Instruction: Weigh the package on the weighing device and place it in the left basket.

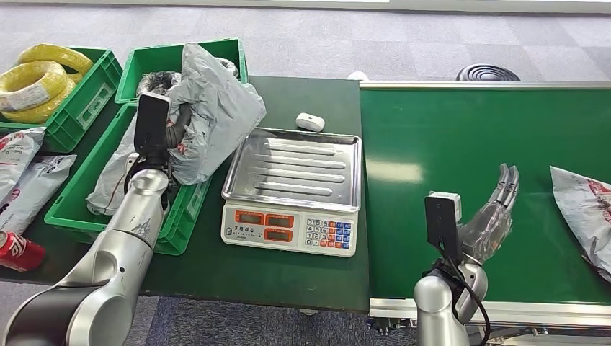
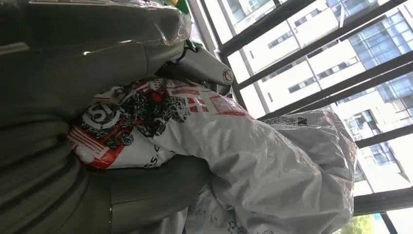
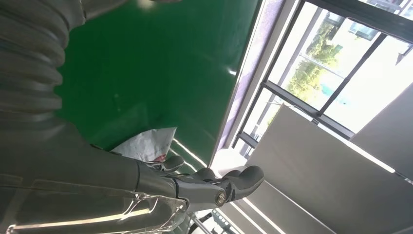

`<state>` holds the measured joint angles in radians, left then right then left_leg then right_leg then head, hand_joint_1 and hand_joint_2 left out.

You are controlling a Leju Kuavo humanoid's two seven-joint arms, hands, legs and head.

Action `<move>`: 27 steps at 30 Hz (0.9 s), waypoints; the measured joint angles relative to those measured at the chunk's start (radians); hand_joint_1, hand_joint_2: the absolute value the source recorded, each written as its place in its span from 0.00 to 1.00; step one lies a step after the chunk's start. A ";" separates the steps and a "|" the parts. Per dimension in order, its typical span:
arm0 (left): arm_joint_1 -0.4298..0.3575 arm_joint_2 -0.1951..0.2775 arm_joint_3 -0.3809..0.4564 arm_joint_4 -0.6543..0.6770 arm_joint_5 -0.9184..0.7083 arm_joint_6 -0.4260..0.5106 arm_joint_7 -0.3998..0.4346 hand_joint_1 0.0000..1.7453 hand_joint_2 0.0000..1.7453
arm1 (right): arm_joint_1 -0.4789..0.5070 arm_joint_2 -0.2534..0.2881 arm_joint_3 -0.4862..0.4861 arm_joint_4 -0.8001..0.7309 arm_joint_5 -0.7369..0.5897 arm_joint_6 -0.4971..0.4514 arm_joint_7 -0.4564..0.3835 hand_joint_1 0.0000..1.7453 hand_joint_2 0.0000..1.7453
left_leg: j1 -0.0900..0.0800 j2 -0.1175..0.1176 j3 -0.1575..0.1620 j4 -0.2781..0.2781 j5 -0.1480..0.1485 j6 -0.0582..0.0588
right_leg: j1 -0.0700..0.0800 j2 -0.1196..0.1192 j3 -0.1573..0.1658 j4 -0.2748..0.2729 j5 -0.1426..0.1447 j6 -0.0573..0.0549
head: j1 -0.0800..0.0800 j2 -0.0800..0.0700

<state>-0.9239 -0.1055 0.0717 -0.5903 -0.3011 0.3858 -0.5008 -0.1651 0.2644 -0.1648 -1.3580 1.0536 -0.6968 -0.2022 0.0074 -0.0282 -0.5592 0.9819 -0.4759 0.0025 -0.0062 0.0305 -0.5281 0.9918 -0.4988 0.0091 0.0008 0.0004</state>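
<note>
Head high — wrists close, turned

The grey package (image 1: 212,108) hides the left robot hand (image 1: 176,130); a second package (image 1: 583,216) is cut off at right.

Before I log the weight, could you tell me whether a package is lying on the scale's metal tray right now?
No, the scale's tray is bare, and the left hand holds the grey package above the green basket.

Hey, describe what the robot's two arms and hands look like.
Both arms are smooth silver metal tubes with rounded joints. A black rectangular box sits at each wrist, with a thin black cable on the right. The left hand and right hand are dark grey; the right wears clear plastic film.
</note>
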 joint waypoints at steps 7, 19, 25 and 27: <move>0.009 0.021 0.058 0.021 0.042 0.042 -0.008 0.00 1.00 | 0.007 0.000 0.001 0.000 0.000 0.000 0.017 0.00 1.00 | 0.000 0.000 0.000 0.000 0.000 0.000 | 0.000 0.000 0.000 0.000 0.000 0.000 | 0.000 0.000; 0.072 0.051 0.231 0.095 0.235 0.115 -0.027 0.00 0.00 | 0.009 0.001 -0.008 -0.001 -0.005 -0.001 -0.008 0.00 1.00 | 0.000 -0.001 0.000 0.000 0.000 0.000 | 0.000 0.000 0.000 0.000 0.000 0.000 | 0.000 0.000; 0.088 0.051 0.268 0.112 0.257 0.118 -0.050 0.00 0.00 | 0.014 0.007 -0.016 -0.001 -0.012 -0.001 -0.016 0.00 1.00 | -0.001 -0.002 0.004 0.000 0.000 0.000 | -0.001 -0.001 0.004 -0.001 -0.001 -0.001 | 0.000 0.000; 0.101 0.047 0.277 0.114 0.271 0.129 -0.059 0.00 0.00 | 0.016 0.008 -0.019 -0.003 -0.012 -0.001 -0.016 0.00 1.00 | -0.001 -0.001 0.006 0.000 0.000 0.000 | -0.001 -0.001 0.005 -0.001 -0.001 -0.001 | 0.000 0.000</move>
<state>-0.8227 -0.0582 0.3489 -0.4759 -0.0305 0.5145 -0.5598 -0.1493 0.2727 -0.1833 -1.3607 1.0415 -0.6977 -0.2177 0.0066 -0.0296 -0.5536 0.9814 -0.4761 0.0024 -0.0072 0.0294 -0.5227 0.9911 -0.4998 0.0084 0.0005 0.0004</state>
